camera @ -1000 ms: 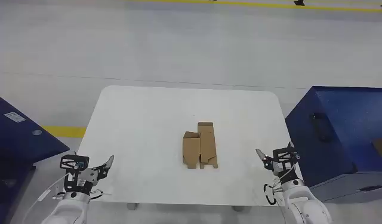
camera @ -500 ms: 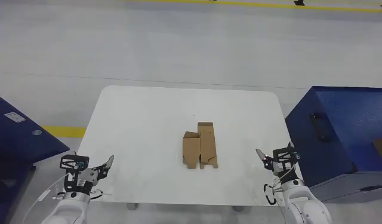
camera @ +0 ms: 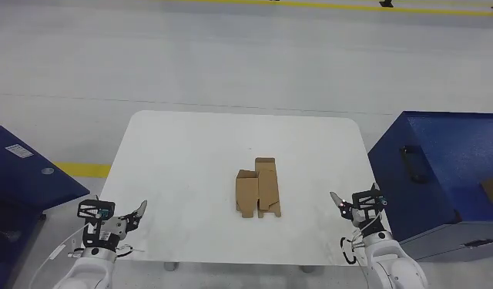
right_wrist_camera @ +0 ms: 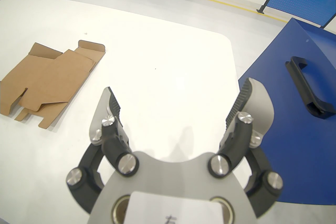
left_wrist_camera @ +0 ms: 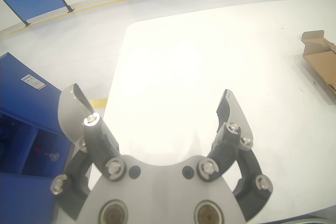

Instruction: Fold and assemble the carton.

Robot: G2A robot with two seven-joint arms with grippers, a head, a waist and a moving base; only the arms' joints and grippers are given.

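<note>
While the carton (camera: 257, 187) lies flat and unfolded at mid-table (camera: 192, 158), slightly toward the near side, we note the left gripper (left_wrist_camera: 151, 92) at the near left corner and the right gripper (right_wrist_camera: 178, 87) at the near right. Both are spread wide, holding nothing, well apart from the carton.

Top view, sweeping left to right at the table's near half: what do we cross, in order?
blue cabinet → left gripper → flat carton → right gripper → blue box with a black handle
</note>
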